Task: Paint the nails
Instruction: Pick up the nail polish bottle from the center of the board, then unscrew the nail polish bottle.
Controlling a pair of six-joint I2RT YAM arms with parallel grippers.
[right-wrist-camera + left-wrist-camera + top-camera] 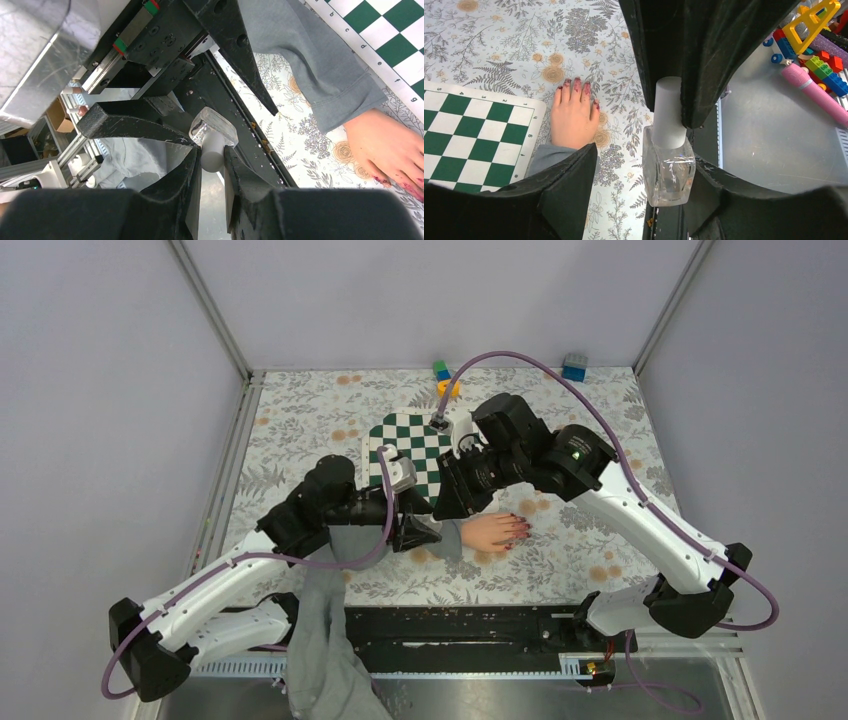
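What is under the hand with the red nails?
The hand with red nails lies flat on the flowery tablecloth, beside the chessboard. Whatever is right beneath the palm is covered.

Seen from overhead, the nails (521,530) are too small to tell apart, only a dark red fringe on the hand (490,532); the glass bottle (669,172) by that hand's wrist is lost there under the left gripper (644,157) and the right gripper (212,151); the grey sleeve (318,640) behind the hand runs off the bottom edge; the chessboard (410,440) beyond the hand is half covered; the right wrist camera cuts the fingertips (402,181) off; the white cap (214,160) is half hidden by a finger.
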